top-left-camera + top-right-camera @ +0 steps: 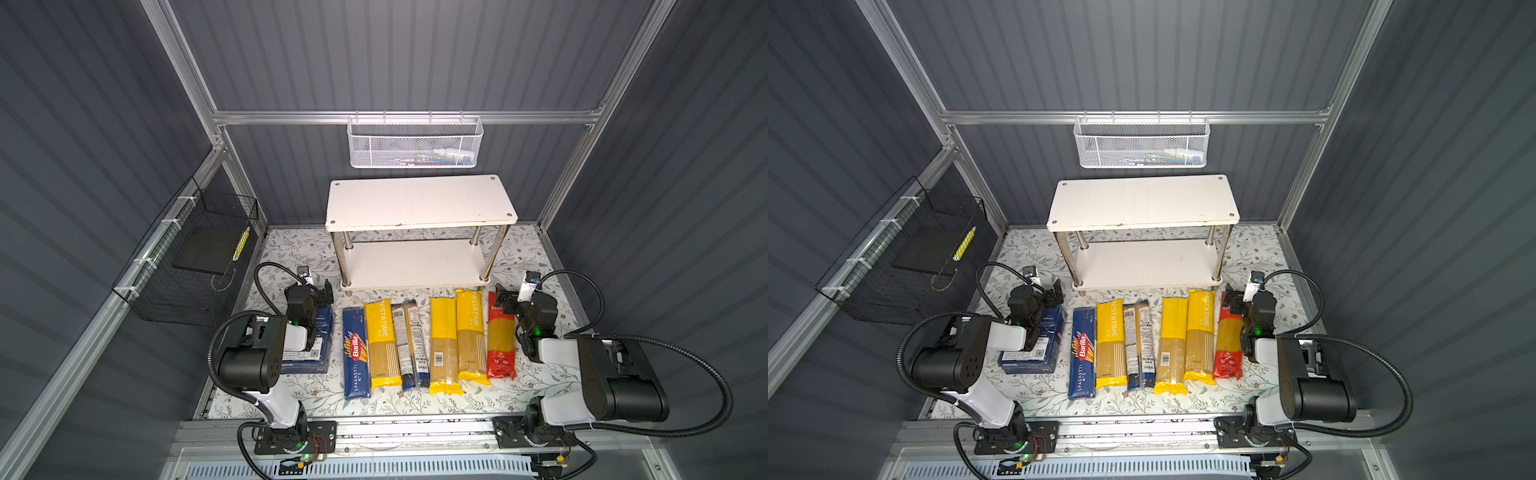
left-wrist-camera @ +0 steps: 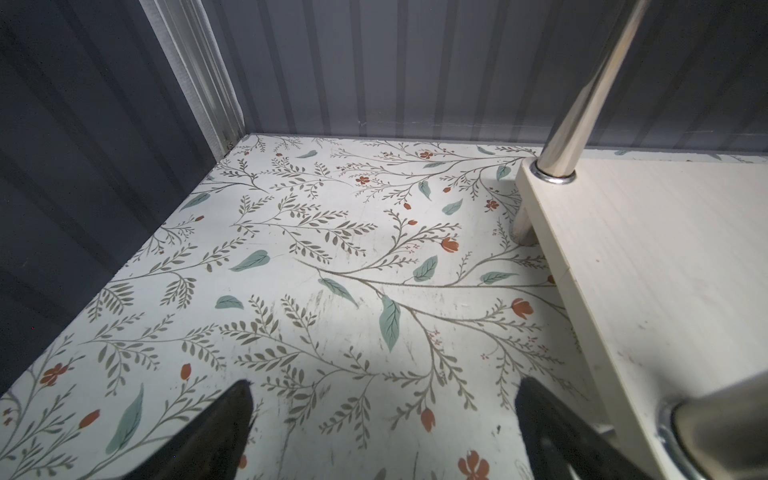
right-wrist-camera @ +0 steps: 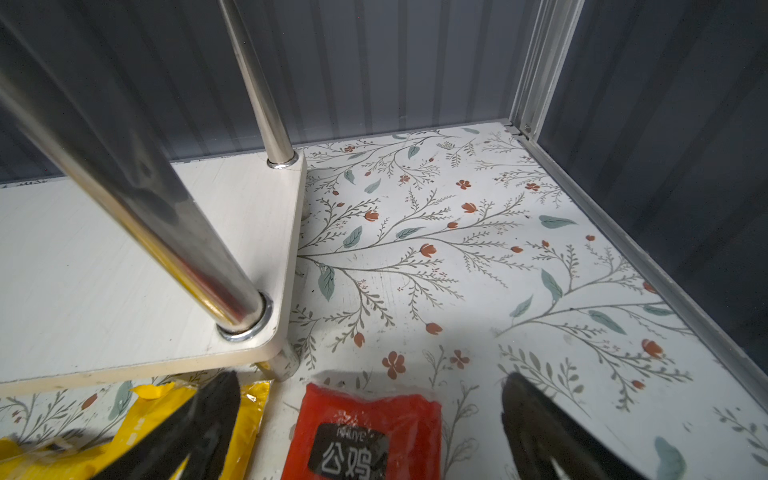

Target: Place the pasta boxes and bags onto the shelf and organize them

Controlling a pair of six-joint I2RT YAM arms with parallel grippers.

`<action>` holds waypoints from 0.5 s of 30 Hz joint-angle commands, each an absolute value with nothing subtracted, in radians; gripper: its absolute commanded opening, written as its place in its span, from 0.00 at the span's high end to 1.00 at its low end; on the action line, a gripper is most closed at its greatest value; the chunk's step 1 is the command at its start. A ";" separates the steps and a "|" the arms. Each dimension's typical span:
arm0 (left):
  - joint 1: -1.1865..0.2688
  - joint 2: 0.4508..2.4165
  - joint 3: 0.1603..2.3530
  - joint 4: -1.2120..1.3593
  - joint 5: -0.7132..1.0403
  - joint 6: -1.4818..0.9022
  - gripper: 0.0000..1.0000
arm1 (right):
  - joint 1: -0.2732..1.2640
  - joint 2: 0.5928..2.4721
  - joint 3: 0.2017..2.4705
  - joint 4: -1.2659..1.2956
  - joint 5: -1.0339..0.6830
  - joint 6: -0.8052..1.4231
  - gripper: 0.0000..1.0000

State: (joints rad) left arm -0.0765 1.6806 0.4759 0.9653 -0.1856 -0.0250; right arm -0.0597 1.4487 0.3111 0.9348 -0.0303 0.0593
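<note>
Left arm and right arm both sit folded at the elbow, forearms poking forward and low. Left claw is spread wide, gripping nothing. Right claw too.

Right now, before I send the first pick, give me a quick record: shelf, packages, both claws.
shelf: both boards bare
row before shelf, left to right in both top views: wide blue box, spaghetti box, left yellow bag, clear bag, middle yellow bag, right yellow bag, red bag
left claw: open, empty, over floral table beyond wide blue box's far end
right claw: open, empty, over red bag's far end
shelved so far: nothing
</note>
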 commanded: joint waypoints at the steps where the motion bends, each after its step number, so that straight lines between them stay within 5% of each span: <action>1: -0.069 1.717 0.480 0.896 -0.184 0.015 0.01 | -0.067 1.457 0.334 0.953 -0.031 0.051 0.01; 11: -0.069 1.656 0.515 0.791 -0.218 0.005 0.01 | -0.071 1.428 0.357 0.896 -0.028 0.060 0.01; 15: -0.071 1.538 0.587 0.589 -0.229 -0.001 0.01 | -0.071 1.327 0.493 0.578 0.006 0.068 0.01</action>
